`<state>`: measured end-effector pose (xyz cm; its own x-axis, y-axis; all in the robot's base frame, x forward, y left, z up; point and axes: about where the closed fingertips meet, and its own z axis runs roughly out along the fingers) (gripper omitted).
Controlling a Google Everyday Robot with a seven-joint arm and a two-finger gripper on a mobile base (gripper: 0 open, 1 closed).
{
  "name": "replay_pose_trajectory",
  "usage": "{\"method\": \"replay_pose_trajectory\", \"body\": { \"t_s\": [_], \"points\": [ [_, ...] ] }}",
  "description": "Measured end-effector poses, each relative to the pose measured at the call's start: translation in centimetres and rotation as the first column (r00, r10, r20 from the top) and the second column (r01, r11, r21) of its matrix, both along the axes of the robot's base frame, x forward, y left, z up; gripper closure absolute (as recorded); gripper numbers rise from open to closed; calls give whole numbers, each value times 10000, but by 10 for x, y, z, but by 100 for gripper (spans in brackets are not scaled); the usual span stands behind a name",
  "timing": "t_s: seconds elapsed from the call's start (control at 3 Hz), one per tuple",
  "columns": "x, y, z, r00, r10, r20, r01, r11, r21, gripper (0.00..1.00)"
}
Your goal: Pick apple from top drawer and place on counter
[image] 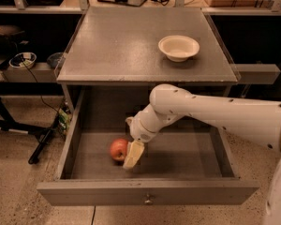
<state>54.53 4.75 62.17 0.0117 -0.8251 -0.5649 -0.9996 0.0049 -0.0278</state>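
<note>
Open grey wooden top drawer [75,139] holds a small red-orange apple [117,149]; cream gripper [131,158] touches its three o'clock side, grasp unclear. White bowl [178,47] sits on grey counter [117,46].

- The top drawer [147,191] stands pulled out under the counter's [122,46] front edge, open from above.
- The gripper [133,154] sits inside, just right of the apple [118,149]; the arm [215,114] crosses the drawer's right half.
- A white bowl [178,47] occupies the counter's right side.
</note>
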Motion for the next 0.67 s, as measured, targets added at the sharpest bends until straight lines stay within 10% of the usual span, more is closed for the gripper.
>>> {"method": "replay_pose_trajectory", "body": {
  "t_s": [0.67],
  "points": [
    [3,21,-11,9991,331,-274,-326,9992,214,0]
  ]
}}
